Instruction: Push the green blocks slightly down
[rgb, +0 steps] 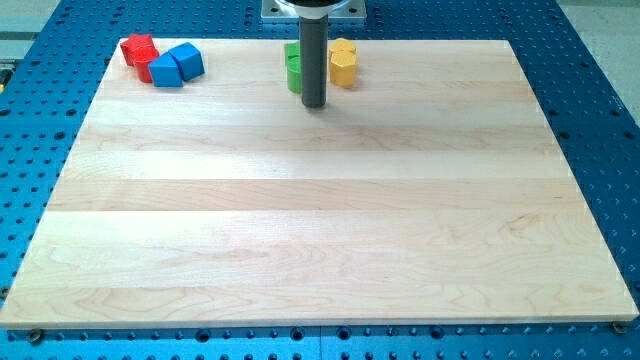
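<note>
The green blocks (293, 66) sat near the top edge of the wooden board (320, 230), a little to the left of the middle. They were stacked close together, one above the other in the view, and the rod hid their right side, so their shapes were hard to tell. My tip (315, 104) rested on the board just at the lower right of the green blocks, right beside them; I could not tell if it touched them. There was no pincer on this arm, only the dark rod, so nothing was grabbed or let go.

Just to the right of the rod stood a yellow block (343, 63) with many flat sides. It was close to the green ones, with the rod between them.

Far off at the top left corner of the board were two red blocks (139, 53) and two blue blocks (177, 65), all bunched together and touching.

Around the board lay a blue table (600, 120) full of small holes.
</note>
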